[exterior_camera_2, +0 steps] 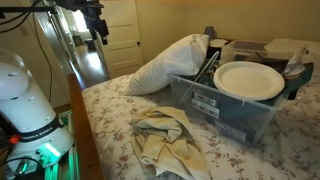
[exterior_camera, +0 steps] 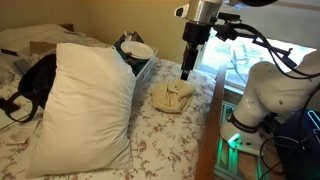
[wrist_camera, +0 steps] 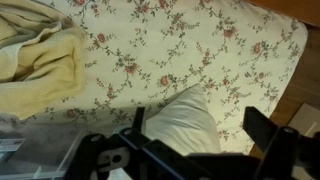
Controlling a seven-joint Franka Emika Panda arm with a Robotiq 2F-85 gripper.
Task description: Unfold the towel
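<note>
A cream towel (exterior_camera: 172, 96) lies crumpled and folded on the floral bedsheet (exterior_camera: 170, 130), near the bed's edge. It also shows in an exterior view (exterior_camera_2: 165, 140) and at the top left of the wrist view (wrist_camera: 40, 60). My gripper (exterior_camera: 190, 68) hangs well above the towel and does not touch it; it is also seen in an exterior view (exterior_camera_2: 100, 36). In the wrist view the gripper (wrist_camera: 200, 135) has its two fingers spread wide with nothing between them.
A big white pillow (exterior_camera: 85, 105) leans beside a clear plastic bin (exterior_camera_2: 225, 110) that holds a white plate (exterior_camera_2: 248, 80). A black bag (exterior_camera: 35, 80) lies behind the pillow. The wooden bed rail (exterior_camera: 210, 140) borders the robot base (exterior_camera: 265, 100).
</note>
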